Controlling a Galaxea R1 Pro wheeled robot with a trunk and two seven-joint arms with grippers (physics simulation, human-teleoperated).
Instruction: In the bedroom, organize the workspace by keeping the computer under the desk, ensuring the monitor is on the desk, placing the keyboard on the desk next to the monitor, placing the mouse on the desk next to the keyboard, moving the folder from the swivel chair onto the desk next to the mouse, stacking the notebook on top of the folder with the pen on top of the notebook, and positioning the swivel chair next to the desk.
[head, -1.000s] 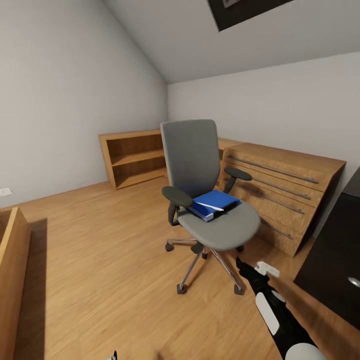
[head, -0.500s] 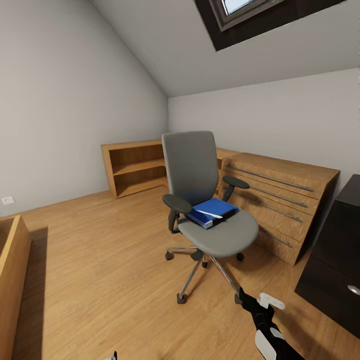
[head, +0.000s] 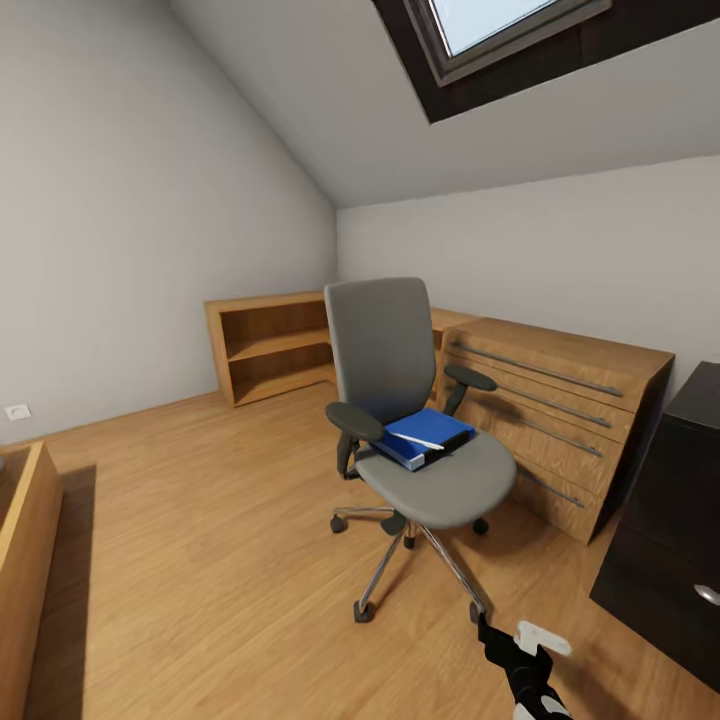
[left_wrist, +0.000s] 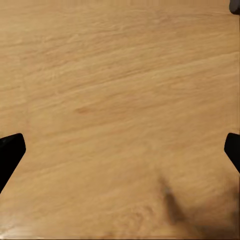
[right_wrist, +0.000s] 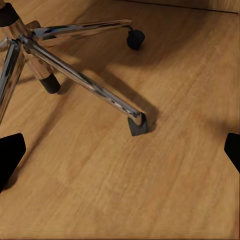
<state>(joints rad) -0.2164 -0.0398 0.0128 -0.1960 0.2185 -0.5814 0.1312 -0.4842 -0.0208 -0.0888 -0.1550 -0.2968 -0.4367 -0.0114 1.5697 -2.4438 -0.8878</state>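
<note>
The grey upholstered swivel chair (head: 415, 420), on a chrome five-star base with black castors, stands mid-frame on the glossy wood-plank floor (head: 200, 560), its seat carrying the flat bright blue folder (head: 425, 438) with the thin white pen (head: 417, 440) lying across the stack. Both claws are spread wide and hold nothing: the left gripper (left_wrist: 120, 150) hangs over bare planks, the right gripper (right_wrist: 120, 150) over a chrome leg and castor. Since a second ago the view has tilted upward, so the skylight (head: 500, 30) at top now shows more, while the right arm sits lower at bottom right near the black desk (head: 680, 520).
</note>
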